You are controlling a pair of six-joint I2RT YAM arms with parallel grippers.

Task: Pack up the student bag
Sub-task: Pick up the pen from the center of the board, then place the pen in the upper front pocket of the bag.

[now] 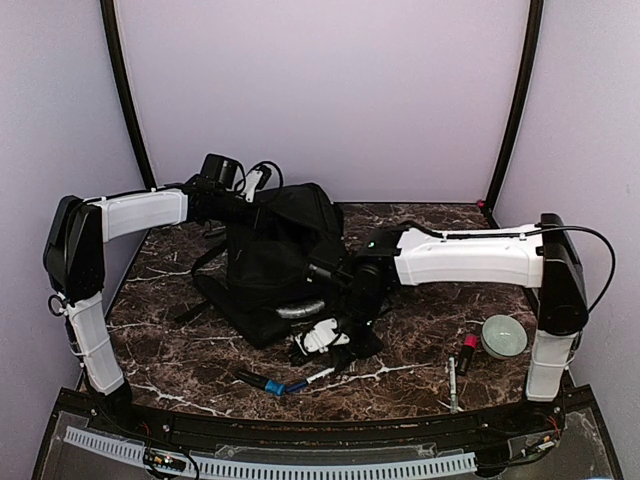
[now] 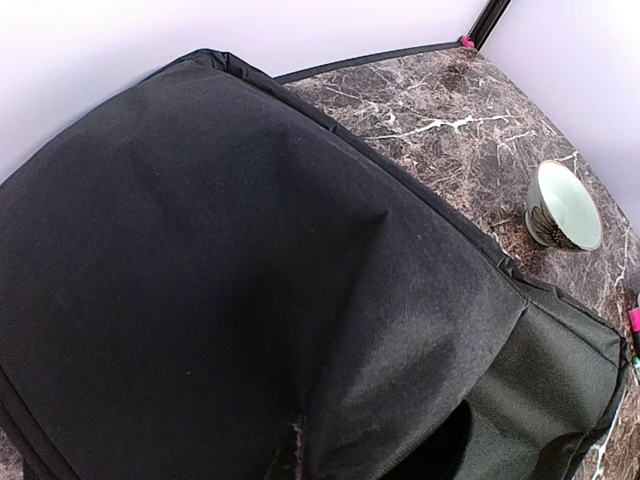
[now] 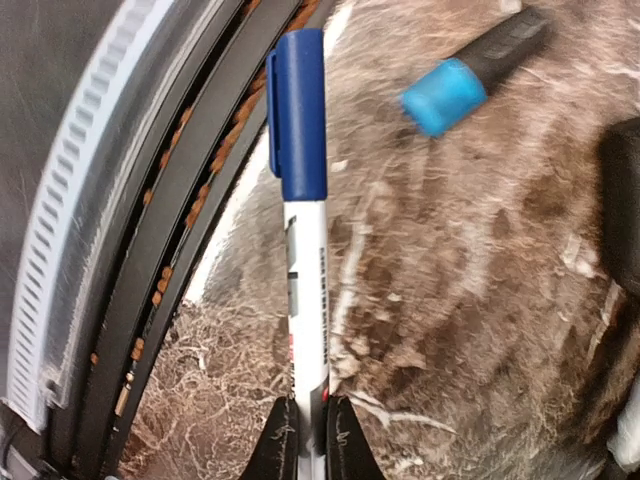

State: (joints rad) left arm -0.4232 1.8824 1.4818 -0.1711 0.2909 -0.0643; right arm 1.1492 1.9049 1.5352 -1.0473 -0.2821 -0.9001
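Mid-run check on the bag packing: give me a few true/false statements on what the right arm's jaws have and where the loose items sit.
1. The right gripper has its jaws closed on a white marker with a dark blue cap. True.
2. The bowl sits inside the student bag. False: it stands on the table, off to the right of the bag.
3. A black pen with a light blue cap lies loose on the table. True.
4. The held marker is inside the bag. False: it is over the table, outside the bag.
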